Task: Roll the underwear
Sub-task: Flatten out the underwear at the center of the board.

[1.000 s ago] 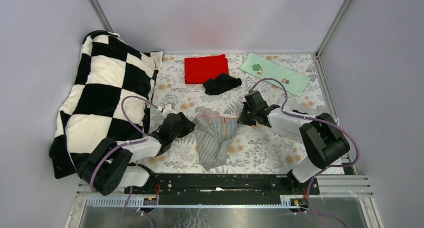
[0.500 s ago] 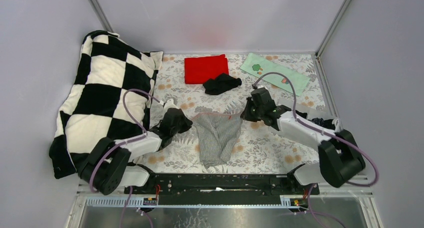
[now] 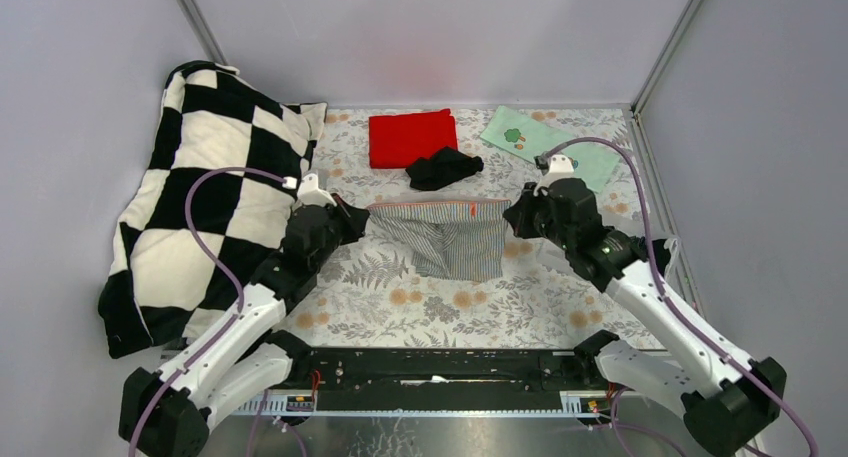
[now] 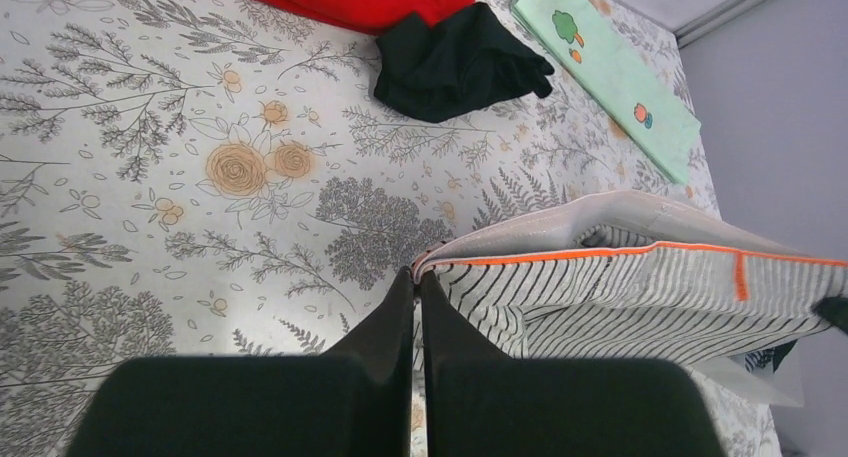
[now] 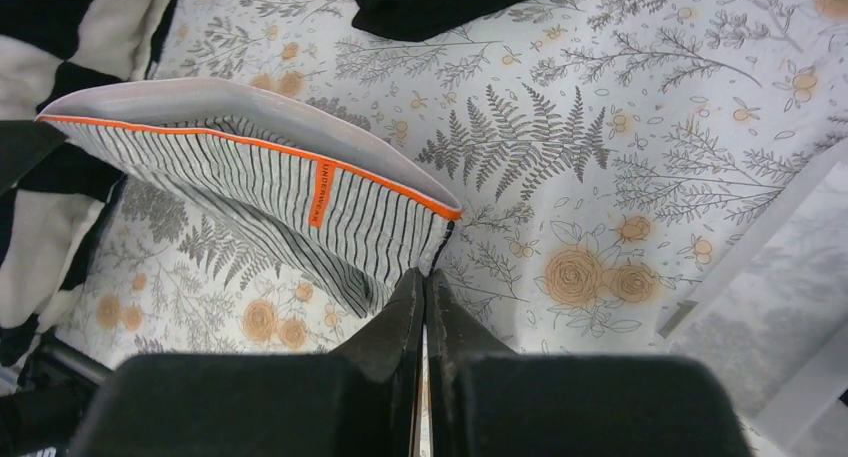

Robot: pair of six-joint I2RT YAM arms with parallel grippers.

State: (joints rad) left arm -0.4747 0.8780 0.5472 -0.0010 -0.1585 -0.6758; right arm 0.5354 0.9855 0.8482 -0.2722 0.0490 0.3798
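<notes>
Cloth this thin and limp sags wherever it is unsupported, so the waistband corners are the sensible places to hold. Beside the checkered pillow, the left fingers are clamped on the left corner of the grey pinstriped underwear, which hangs spread above the middle of the table. The right fingers pinch the opposite corner. Whether its lower hem touches the table I cannot tell. A black pair lies bunched against the red cloth, its shape unreadable.
</notes>
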